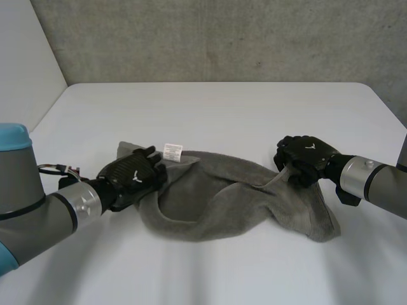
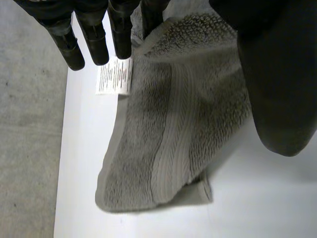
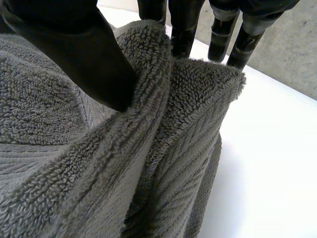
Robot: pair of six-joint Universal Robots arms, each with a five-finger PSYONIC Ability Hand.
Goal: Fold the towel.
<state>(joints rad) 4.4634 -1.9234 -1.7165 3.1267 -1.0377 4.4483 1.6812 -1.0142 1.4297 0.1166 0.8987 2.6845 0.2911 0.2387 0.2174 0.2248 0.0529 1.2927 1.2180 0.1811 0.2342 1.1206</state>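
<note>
Rumpled grey terry towel (image 1: pixel 235 203) — looped pile, ribbed band (image 2: pixel 171 134), white label (image 1: pixel 172 152)

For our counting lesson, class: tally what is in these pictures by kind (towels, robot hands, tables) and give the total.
towel, grey: 1
hands, black: 2 (left hand, right hand)
table, white: 1
Total: 4

Pretty bare setup honestly, just a big white table (image 1: pixel 222 108) with rounded corners shoved up against a rough grey concrete wall (image 1: pixel 222 38), a smooth pale wall (image 1: pixel 25 57) off on the left side, and soft even light that barely throws any shadows anywhere.
</note>
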